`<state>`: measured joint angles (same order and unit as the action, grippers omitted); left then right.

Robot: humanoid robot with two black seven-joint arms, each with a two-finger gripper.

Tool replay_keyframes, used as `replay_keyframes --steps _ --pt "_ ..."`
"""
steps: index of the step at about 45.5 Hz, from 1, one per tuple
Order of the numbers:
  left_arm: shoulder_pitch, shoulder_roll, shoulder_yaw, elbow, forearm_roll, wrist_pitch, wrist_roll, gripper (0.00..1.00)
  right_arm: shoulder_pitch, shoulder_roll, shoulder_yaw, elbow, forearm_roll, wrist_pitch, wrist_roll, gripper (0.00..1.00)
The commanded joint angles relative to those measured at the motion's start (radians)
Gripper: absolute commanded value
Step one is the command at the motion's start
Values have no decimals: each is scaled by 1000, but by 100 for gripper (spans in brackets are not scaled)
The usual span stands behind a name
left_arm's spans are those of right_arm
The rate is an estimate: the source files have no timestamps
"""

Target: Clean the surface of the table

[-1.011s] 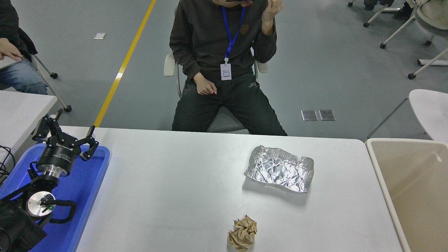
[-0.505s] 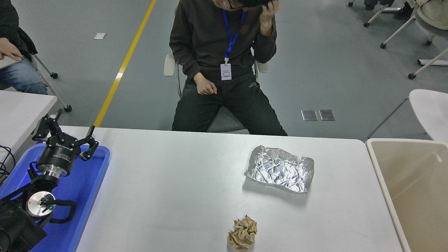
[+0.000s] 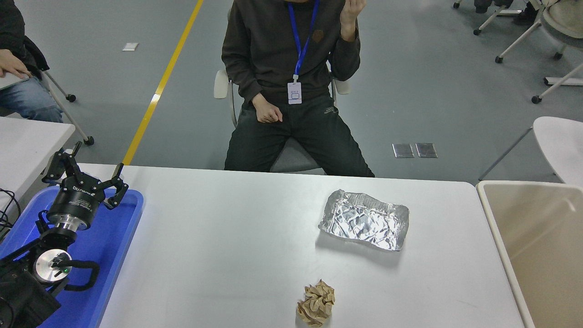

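Note:
The white table surface [image 3: 227, 237] spans most of the head view. On it lie a crumpled silver foil tray [image 3: 363, 220] at right of centre and a crumpled brown paper ball [image 3: 316, 303] near the front edge. My left gripper [image 3: 86, 169] is parked at the lower left above the blue tray, its fingers spread open and holding nothing. The right arm is out of view.
A blue plastic tray [image 3: 116, 237] sits at the table's left end under my left arm. A beige bin [image 3: 537, 241] stands off the right end. A person [image 3: 287, 82] sits at the far side; another person's hand [image 3: 11, 66] shows at far left, by a smaller white table [image 3: 27, 141].
The seated person sat up and raised a hand slightly. My left arm, the foil tray and the paper ball have not moved.

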<state>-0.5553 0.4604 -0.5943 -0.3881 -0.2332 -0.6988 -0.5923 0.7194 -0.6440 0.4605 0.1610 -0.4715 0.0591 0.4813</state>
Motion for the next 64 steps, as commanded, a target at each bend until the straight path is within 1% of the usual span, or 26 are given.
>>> replay_keyframes --steps 1,4,6,12,14,16,19,27,31,37,43,46,53,60,64 --pt "0 0 1 0 0 1 0 100 -86 -31 374 202 7 74 -7 99" --pt "0 0 1 0 0 1 0 100 -115 -39 414 262 16 120 -15 99" --pt "0 0 1 0 0 -1 0 100 -129 -40 432 287 62 152 -44 99" --pt "0 0 1 0 0 -1 0 100 -141 -39 452 304 336 240 -197 99" --pt "0 0 1 0 0 1 0 100 -141 -36 451 304 401 254 -224 99" --pt "0 0 1 0 0 1 -1 100 -141 -32 451 308 442 268 -230 99" --pt "0 0 1 0 0 1 0 100 -147 -31 452 334 461 284 -230 99" --pt "0 0 1 0 0 1 0 100 -219 -29 486 524 464 321 -230 99" --pt "0 0 1 0 0 -1 0 100 -236 4 495 561 464 349 -222 99" --pt "0 0 1 0 0 -1 0 100 -225 104 501 548 459 350 -196 99" --pt "0 0 -1 0 0 -1 0 100 -218 182 498 538 456 347 -101 99" --pt "0 0 -1 0 0 -1 0 100 -209 222 494 537 445 347 -75 99" --pt "0 0 -1 0 0 -1 -1 100 -204 256 486 503 444 347 -52 99" --pt "0 0 -1 0 0 -1 0 100 -169 290 466 422 444 349 -47 99" --pt "0 0 -1 0 0 1 0 100 -159 297 458 413 444 349 -46 99"
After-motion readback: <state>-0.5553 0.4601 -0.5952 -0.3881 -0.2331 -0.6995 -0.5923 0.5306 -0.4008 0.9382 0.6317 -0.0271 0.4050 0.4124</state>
